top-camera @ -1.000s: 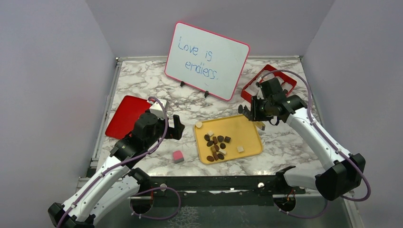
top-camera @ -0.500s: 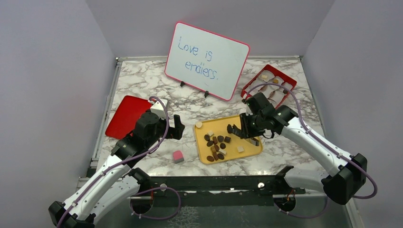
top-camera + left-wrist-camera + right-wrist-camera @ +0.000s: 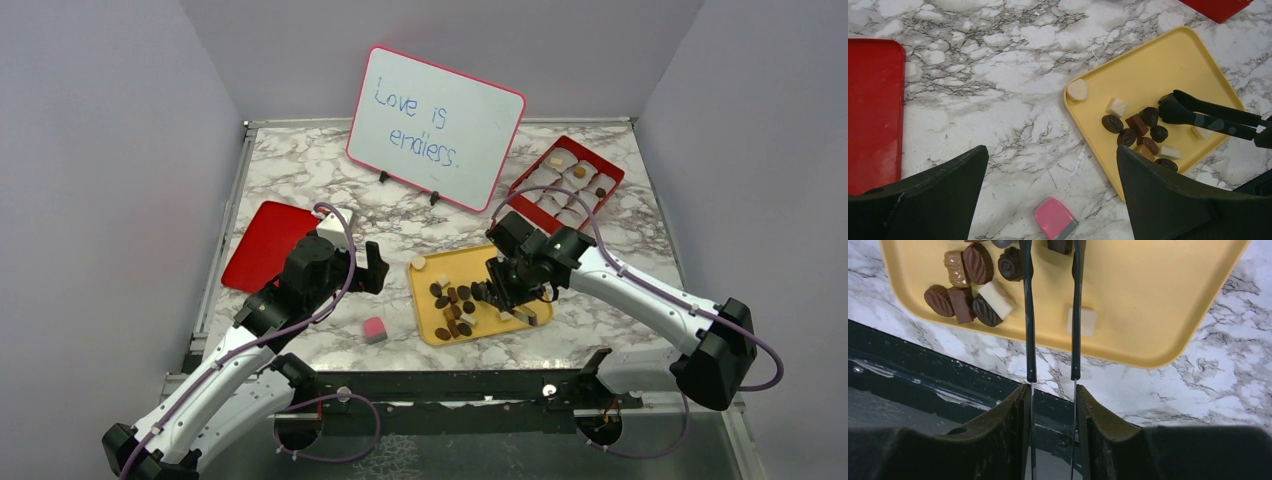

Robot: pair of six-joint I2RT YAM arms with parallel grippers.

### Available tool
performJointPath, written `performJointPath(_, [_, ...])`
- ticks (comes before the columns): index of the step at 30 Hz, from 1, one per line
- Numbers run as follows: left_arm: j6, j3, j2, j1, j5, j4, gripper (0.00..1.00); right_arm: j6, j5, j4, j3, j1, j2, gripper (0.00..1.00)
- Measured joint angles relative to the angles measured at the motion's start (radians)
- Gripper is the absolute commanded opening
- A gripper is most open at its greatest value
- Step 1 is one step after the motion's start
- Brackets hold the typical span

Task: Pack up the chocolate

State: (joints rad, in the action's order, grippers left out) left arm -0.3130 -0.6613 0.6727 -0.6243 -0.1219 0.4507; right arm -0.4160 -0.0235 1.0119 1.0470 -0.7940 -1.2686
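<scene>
The chocolate (image 3: 455, 305) is a cluster of dark brown, tan and white pieces on a yellow tray (image 3: 445, 262). It also shows in the left wrist view (image 3: 1138, 130) and the right wrist view (image 3: 973, 285). My right gripper (image 3: 510, 290) is shut on black tongs (image 3: 1029, 315). The tong arms stand apart, with their tips (image 3: 1168, 107) over the cluster beside a dark round piece. A lone white piece (image 3: 1081, 321) lies just right of the tongs. My left gripper (image 3: 365, 268) is open and empty above the marble left of the tray.
A red compartment box (image 3: 568, 182) holding a few pieces stands at the back right. A red lid (image 3: 268, 243) lies at the left. A pink-and-grey block (image 3: 374, 329) sits near the tray's front left corner. A whiteboard (image 3: 436, 125) stands at the back.
My right arm has swung with the tongs from the red box at the back right down to the yellow tray. The left arm has not moved.
</scene>
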Motion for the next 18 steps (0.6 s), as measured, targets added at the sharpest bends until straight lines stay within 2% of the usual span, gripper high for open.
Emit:
performJointPath(5, [0.000, 0.000, 0.000, 0.000, 0.000, 0.000, 0.99, -0.011, -0.024, 0.019, 0.007, -0.032, -0.026, 0.40])
performJointPath(13, [0.000, 0.000, -0.005, 0.000, 0.000, 0.000, 0.99, -0.022, -0.044, 0.019, 0.007, -0.044, -0.044, 0.26])
performJointPath(18, [0.000, 0.000, -0.010, 0.000, 0.000, 0.000, 0.99, -0.031, -0.055, 0.019, 0.014, -0.045, -0.044, 0.23])
